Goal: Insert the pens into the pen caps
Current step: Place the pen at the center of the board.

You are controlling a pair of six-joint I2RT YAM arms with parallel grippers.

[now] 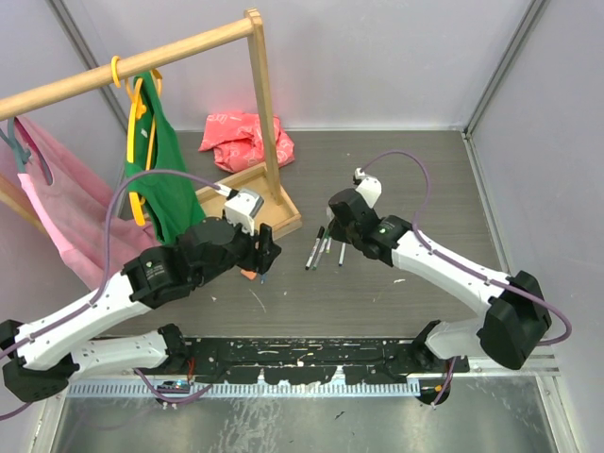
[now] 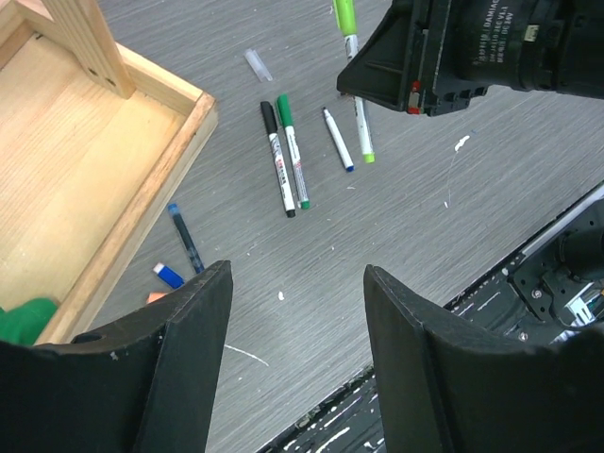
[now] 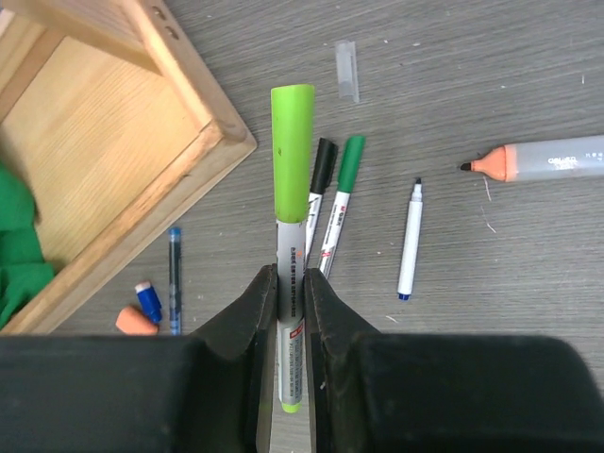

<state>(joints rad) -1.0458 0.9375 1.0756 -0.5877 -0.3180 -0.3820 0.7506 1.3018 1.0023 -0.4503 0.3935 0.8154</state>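
Observation:
My right gripper (image 3: 291,278) is shut on a grey pen with a light green cap (image 3: 293,151) on its far end, held above the table. Beneath it lie a black-capped pen (image 3: 319,184), a green-capped pen (image 3: 342,193) and a small white pen with a blue end (image 3: 409,241). An uncapped orange pen (image 3: 538,158) lies to the right. A blue cap (image 2: 169,276), an orange cap (image 3: 137,321) and a thin blue stick (image 2: 186,238) rest beside the wooden tray. My left gripper (image 2: 297,283) hangs open over bare table, nothing between its fingers.
The wooden tray (image 1: 255,193) forms the base of a clothes rack holding a green garment (image 1: 168,179) and a pink one (image 1: 57,203). A red bag (image 1: 243,137) lies behind. A clear cap (image 3: 347,71) sits past the pens.

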